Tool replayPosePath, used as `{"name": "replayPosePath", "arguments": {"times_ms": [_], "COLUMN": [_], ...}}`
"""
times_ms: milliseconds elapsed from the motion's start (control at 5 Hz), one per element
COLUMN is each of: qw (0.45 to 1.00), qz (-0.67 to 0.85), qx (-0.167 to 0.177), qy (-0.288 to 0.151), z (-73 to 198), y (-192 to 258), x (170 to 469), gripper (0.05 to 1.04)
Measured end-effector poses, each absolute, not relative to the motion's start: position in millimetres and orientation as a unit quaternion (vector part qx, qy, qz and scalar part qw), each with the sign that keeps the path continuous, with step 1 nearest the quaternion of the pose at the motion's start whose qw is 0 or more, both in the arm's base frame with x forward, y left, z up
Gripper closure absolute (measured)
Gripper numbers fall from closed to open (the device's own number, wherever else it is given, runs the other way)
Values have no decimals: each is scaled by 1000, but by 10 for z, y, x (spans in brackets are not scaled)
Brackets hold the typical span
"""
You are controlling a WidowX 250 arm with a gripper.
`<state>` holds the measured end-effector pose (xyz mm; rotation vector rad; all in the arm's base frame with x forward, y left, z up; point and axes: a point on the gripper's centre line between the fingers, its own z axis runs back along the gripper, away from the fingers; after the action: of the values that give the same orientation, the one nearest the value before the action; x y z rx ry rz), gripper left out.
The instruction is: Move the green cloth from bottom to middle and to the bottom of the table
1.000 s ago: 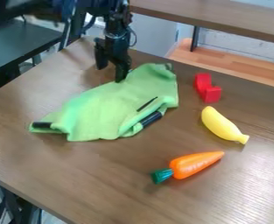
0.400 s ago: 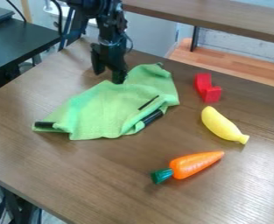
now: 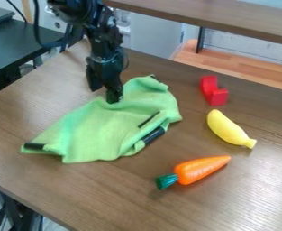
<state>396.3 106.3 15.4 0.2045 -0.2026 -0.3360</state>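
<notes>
The black gripper (image 3: 104,93) points down at the upper left part of the table, its two fingers apart. One fingertip rests against the upper left edge of the green cloth (image 3: 101,128), while the other stands just outside that edge. Crumpled and spread at an angle, the cloth covers the table from left of centre to the middle, with dark strips at its left corner and right side.
Right of the cloth lie a red block (image 3: 214,92) and a yellow banana (image 3: 228,129). An orange carrot (image 3: 194,171) with a green top is in front, to the lower right. The brown table (image 3: 106,198) has its front edge at lower left.
The gripper has moved toward the front and slightly left. The cloth has shifted the same way with it, and its folds have changed a little. The block, banana and carrot have stayed put.
</notes>
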Motion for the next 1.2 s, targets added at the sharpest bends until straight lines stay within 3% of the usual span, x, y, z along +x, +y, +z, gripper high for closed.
{"name": "replayPosePath", "arguments": {"times_ms": [600, 800, 1200], "qw": [960, 952, 952], "qz": [-242, -263, -240], "qx": [92, 100, 123], "qy": [-107, -118, -145], "z": [160, 156, 183], "y": [879, 873, 1019], "x": [3400, 3406, 3882], "gripper": [82, 82, 83]}}
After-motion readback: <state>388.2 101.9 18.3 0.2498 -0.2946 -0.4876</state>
